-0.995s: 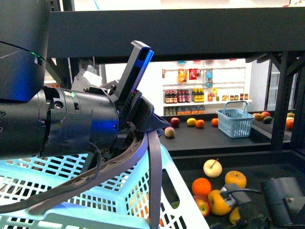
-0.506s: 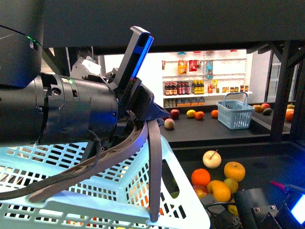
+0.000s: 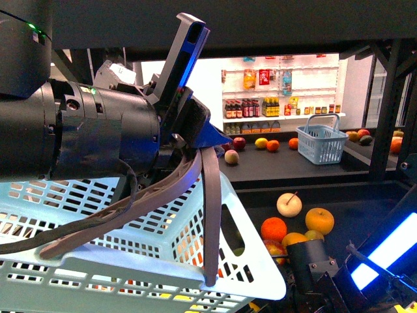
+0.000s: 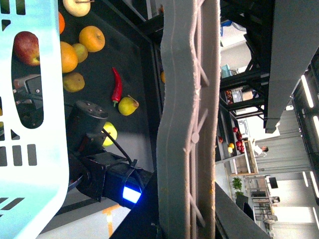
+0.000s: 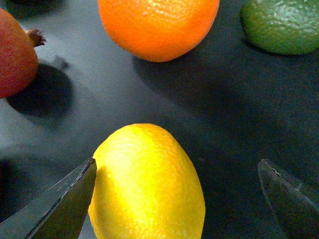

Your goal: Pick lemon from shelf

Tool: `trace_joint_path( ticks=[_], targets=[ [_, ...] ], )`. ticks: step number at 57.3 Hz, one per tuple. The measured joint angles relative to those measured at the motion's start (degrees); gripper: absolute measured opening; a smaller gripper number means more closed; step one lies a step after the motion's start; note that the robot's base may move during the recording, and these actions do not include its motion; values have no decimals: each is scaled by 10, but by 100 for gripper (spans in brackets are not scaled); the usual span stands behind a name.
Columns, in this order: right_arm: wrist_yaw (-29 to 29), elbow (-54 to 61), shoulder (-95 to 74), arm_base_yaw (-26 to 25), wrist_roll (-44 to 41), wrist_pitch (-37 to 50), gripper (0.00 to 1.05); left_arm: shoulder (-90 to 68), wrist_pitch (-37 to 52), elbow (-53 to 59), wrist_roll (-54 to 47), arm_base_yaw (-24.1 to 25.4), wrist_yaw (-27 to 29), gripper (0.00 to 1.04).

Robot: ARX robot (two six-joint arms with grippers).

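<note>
Beyond lemon [image 5: 149,184]: orange [image 5: 158,25], perhaps avocado [image 5: 281,25]; basket [image 3: 98,261] crowds front.

Two baskets [image 3: 254,267] [image 3: 322,149], one chilli [image 4: 116,85], one pale apple [image 3: 289,204]

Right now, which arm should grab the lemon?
Right. The right hand is open around the lemon on the shelf; the left hand is holding the basket.

A grey basket handle [image 4: 187,124] spans the view; a red chili [image 4: 116,85] lies on the shelf [image 4: 137,59].
</note>
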State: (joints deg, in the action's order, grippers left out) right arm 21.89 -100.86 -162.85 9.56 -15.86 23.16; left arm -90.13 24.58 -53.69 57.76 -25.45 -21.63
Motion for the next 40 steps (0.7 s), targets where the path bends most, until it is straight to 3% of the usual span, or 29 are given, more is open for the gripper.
trace_joint_path(
  ticks=[24,35,40],
  targets=[
    [15,41,-3,14,9,5,97,0,0,0,0,0,0,11],
    [12,45,-4,17,16,9,72,0,0,0,0,0,0,11],
    [6,45,-4,19,17,11,66,0,0,0,0,0,0,11]
  ],
)
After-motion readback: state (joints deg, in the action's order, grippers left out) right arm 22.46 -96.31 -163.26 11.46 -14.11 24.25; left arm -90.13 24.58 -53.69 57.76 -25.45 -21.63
